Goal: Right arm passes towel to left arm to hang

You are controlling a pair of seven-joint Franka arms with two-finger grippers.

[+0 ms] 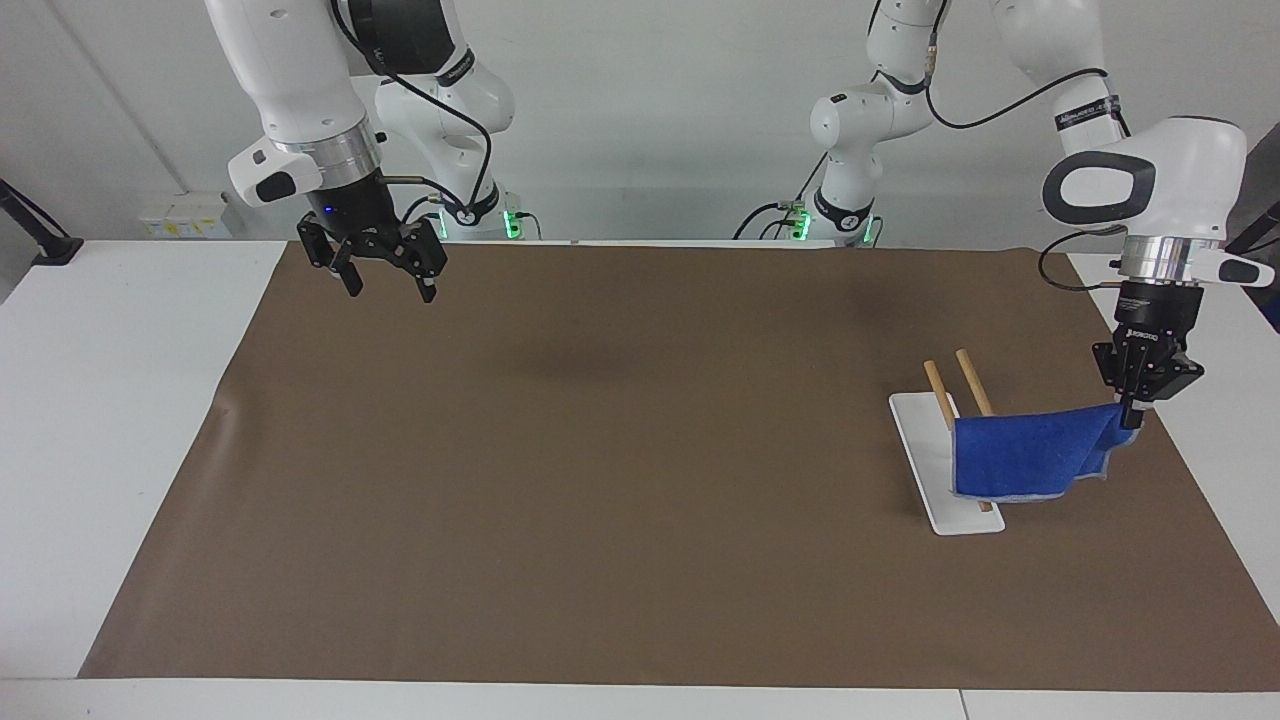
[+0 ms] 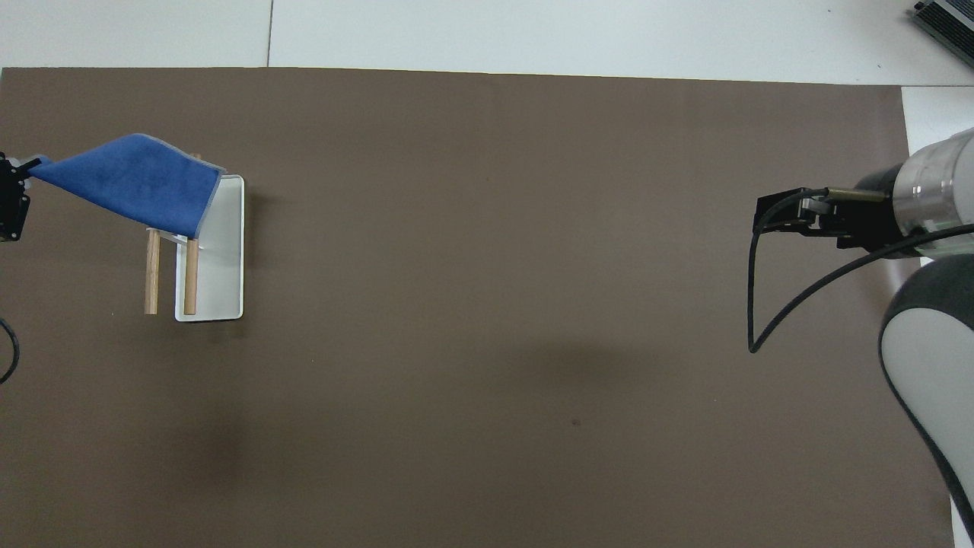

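The blue towel lies draped over two wooden bars of a small rack on a white base, toward the left arm's end of the table. My left gripper is shut on the towel's corner, just off the rack's side and stretching the cloth outward. My right gripper hangs open and empty over the brown mat's corner near the right arm's base; in the overhead view it shows with the right arm's wrist and part of the arm.
A brown mat covers most of the white table. A black cable loops down from the right arm's wrist.
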